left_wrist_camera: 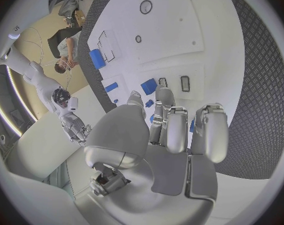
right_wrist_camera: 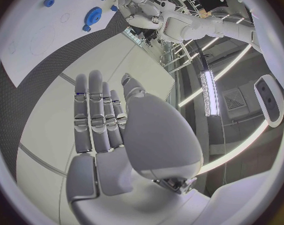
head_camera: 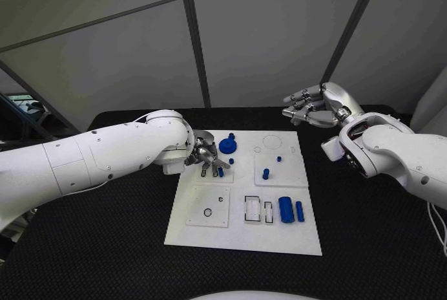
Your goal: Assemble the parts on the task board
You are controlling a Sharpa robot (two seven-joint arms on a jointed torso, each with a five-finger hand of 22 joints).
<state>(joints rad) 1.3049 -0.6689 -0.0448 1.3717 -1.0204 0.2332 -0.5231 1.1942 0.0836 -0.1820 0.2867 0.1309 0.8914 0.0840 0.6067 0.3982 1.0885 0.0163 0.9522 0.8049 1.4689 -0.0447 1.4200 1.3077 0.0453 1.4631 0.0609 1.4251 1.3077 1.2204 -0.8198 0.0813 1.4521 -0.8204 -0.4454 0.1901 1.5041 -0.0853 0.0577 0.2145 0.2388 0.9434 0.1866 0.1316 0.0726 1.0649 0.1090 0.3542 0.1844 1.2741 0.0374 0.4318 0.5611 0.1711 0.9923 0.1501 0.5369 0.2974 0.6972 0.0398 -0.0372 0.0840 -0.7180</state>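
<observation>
The white task board (head_camera: pixel 244 232) lies in the middle of the black table. My left hand (head_camera: pixel 207 156) reaches down over its far left plate, and its thumb and a fingertip (left_wrist_camera: pixel 163 94) are still open above a small blue part (left_wrist_camera: pixel 148 86) standing there (head_camera: pixel 219 172). A blue gear (head_camera: pixel 228 145) sits just beyond that hand. Two small blue pegs (head_camera: pixel 265 174) stand on the far right plate. Two blue blocks (head_camera: pixel 291 211) lie at the near right. My right hand (head_camera: pixel 312 106) hangs above the table behind the board's far right corner, with straight fingers (right_wrist_camera: pixel 95 115) holding nothing.
Empty outlined slots (head_camera: pixel 253 208) and a small ring mark (head_camera: pixel 208 213) mark the board's near half. A round outline (head_camera: pixel 272 141) lies at the far right. Black mat (head_camera: pixel 373 229) surrounds the board. Grey wall panels stand behind the table.
</observation>
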